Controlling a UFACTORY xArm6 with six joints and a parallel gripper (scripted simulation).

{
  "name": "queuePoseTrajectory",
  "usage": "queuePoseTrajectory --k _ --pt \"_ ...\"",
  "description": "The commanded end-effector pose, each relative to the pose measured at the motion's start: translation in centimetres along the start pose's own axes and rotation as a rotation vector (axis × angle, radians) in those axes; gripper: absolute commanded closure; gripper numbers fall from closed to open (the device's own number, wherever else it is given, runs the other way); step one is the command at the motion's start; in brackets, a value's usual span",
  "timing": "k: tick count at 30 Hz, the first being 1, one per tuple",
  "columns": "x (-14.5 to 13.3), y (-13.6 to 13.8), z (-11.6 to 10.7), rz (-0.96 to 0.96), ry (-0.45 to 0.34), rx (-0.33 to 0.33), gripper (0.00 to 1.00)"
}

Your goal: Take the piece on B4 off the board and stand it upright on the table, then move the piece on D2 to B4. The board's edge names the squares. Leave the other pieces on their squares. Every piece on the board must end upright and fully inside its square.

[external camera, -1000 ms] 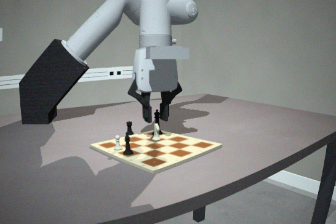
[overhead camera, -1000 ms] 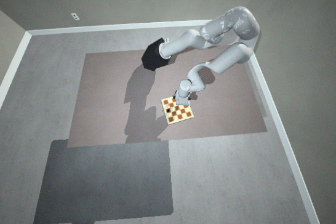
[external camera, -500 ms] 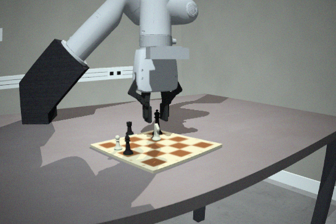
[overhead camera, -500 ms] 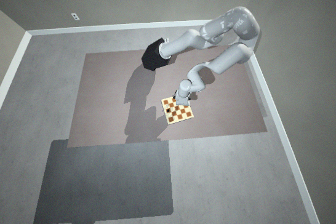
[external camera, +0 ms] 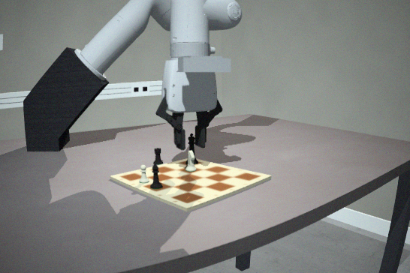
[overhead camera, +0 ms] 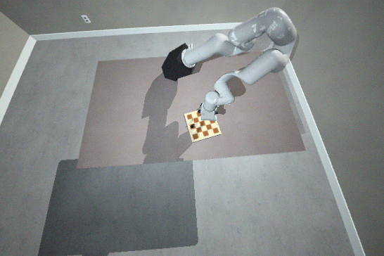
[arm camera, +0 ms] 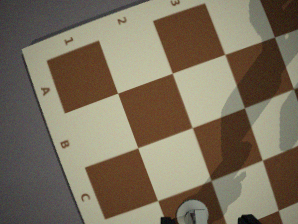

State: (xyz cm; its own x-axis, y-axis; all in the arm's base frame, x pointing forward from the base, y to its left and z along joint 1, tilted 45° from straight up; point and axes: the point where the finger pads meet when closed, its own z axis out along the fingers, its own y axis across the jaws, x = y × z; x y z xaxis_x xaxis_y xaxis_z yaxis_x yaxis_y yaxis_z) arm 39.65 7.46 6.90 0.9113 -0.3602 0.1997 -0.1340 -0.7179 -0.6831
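From the top, the board lies near the lower edge of the table, well in from both lower corners; the gripper covers its upper part.

In the exterior view the fingers stand partly open, holding nothing, above the white knight. A black rook stands upright beyond the board's rear-left side, toward the table's far edge.

The wrist view puts the knight on D2, near the fingertips — B4 carries only shadow.

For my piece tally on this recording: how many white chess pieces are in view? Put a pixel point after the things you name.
2: a knight [external camera: 191, 162] [arm camera: 192, 214] below the gripper [external camera: 191, 146], and a pawn [external camera: 143, 175] beside the front black piece [external camera: 156, 178].
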Motion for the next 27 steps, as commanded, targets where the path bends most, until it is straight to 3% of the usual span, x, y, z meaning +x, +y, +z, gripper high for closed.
queuePoseTrajectory --k 1,14,27 --pt "0.1 0.0 0.0 0.0 0.002 0.0 0.61" --pt "0.1 0.0 0.1 0.0 0.002 0.0 0.61" --pt "0.1 0.0 1.8 0.0 0.002 0.0 0.61"
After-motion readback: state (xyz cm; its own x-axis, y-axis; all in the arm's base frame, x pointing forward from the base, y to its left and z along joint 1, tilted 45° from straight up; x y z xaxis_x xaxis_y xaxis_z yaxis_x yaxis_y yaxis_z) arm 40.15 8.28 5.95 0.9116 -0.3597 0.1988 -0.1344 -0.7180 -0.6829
